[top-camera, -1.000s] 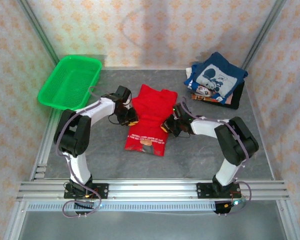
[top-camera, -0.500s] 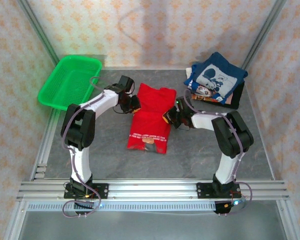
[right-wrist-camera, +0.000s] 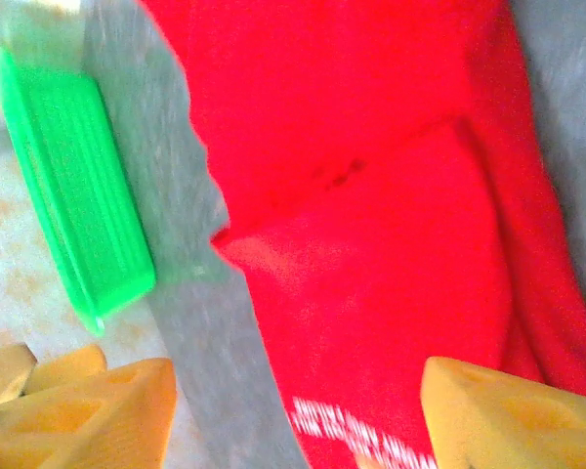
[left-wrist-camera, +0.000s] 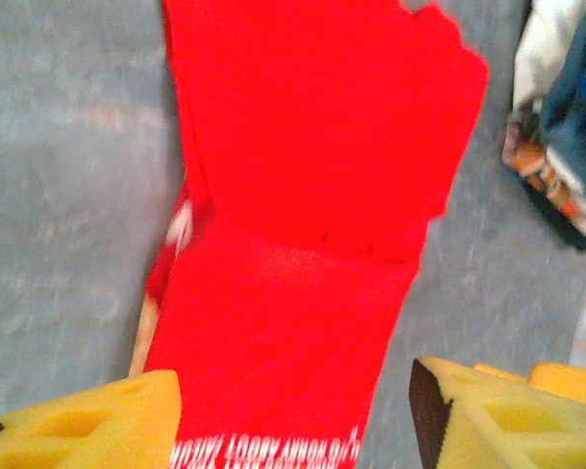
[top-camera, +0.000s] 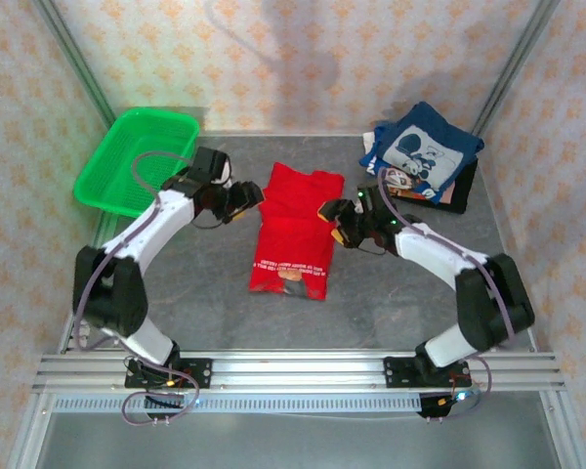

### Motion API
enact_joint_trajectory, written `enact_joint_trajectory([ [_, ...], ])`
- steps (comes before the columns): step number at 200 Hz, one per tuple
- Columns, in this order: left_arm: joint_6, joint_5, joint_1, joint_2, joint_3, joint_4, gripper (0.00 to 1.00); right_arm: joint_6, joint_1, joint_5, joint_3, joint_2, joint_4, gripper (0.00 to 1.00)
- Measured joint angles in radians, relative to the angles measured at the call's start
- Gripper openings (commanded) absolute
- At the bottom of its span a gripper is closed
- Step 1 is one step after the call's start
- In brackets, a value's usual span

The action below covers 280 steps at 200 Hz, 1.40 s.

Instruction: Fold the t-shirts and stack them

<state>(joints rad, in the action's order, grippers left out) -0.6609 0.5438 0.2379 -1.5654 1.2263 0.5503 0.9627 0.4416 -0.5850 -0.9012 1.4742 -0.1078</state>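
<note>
Red t-shirt [top-camera: 295,227] lies flat mid-table, folded into a narrow strip. Long axis runs near-far, with the far end leaning slightly right. The white lettering [top-camera: 291,265] and the print sit at the near end; the plain, notched end points to the far wall. Left gripper [top-camera: 242,198] is just beside the shirt's left edge, toward the far end. Its fingers [left-wrist-camera: 88,420] are spread wide with nothing between them, and the left wrist view shows only cloth lying flat below. Right gripper [top-camera: 334,217] is at the shirt's right edge, roughly opposite the left one. It is also wide open and holds nothing; right wrist view shows its fingers [right-wrist-camera: 508,410] well apart over the red cloth. Neither one touches the fabric. Folded stack with the navy t-shirt [top-camera: 425,151] on top is at the far right corner, well apart from the red one. Green basket [top-camera: 137,161] is far left, on the grey table [top-camera: 195,283].
</note>
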Motion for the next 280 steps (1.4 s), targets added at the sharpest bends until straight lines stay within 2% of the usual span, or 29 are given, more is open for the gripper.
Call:
enact_joint_trajectory([
  [19,0.023,0.047,0.0,0.078,-0.148,0.018,0.66,-0.027,0.072,-0.021,0.052,-0.071,-0.08,0.72],
  [50,0.034,0.106,0.003,0.119,-0.335,0.054,0.66,-0.03,0.187,-0.034,0.161,-0.139,-0.167,0.73],
  [80,0.034,0.15,0.024,0.152,-0.423,0.068,0.66,0.011,0.245,-0.029,0.273,-0.187,-0.161,0.72],
  [113,0.003,0.188,0.049,0.161,-0.504,0.011,0.65,0.064,0.272,-0.014,0.351,-0.178,-0.099,0.71],
  [157,-0.043,0.209,0.057,0.133,-0.527,-0.079,0.64,0.098,0.283,-0.002,0.354,-0.108,-0.005,0.69],
  [238,-0.073,0.209,0.057,0.04,-0.527,-0.168,0.59,0.142,0.282,0.002,0.312,-0.056,-0.034,0.63],
  [280,-0.089,0.211,0.057,0.019,-0.513,-0.161,0.53,0.149,0.282,0.002,0.258,-0.003,-0.056,0.6],
])
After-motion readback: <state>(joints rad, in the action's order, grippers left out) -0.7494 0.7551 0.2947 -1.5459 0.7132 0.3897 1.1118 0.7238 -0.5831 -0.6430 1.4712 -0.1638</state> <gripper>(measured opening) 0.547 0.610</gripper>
